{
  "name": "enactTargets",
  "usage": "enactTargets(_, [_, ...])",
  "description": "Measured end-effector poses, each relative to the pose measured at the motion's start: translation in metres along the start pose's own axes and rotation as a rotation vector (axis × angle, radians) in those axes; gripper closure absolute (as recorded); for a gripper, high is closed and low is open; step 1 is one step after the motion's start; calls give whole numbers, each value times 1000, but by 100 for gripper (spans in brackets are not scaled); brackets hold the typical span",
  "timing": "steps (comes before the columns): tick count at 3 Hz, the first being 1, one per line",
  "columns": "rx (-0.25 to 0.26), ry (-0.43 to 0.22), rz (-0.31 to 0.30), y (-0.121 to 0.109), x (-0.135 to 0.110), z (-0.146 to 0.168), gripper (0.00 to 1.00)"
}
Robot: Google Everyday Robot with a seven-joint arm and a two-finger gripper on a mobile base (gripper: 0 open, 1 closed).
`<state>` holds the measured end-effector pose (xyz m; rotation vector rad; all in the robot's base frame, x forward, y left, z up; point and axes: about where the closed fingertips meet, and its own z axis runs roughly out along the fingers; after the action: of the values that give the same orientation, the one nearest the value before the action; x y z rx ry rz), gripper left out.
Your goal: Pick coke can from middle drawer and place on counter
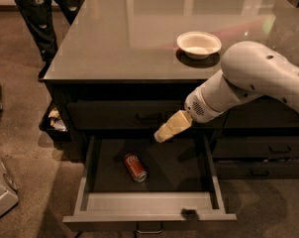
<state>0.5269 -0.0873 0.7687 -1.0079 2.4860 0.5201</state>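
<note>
1. Middle drawer [149, 202] stands pulled out wide below the counter's front edge, handle nearest us.
2. Coke can [135, 167] lies on its side on the drawer's dark floor, left of centre, touching nothing else.
3. Gripper [160, 136] hangs over the drawer's back, up and right of the can, well clear of it. Jaws wide open, nothing between them.
4. The white arm [248, 78] reaches in past the front right edge.
5. Up on the counter [124, 38], a bowl [199, 44] sits near the front edge.
6. A person [40, 14] stands by the far left corner.
</note>
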Motion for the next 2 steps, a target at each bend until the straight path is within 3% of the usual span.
enactTargets(1, [-15, 4, 1, 4, -2, 31, 0])
enactTargets(2, [-48, 27, 31, 4, 6, 83, 0])
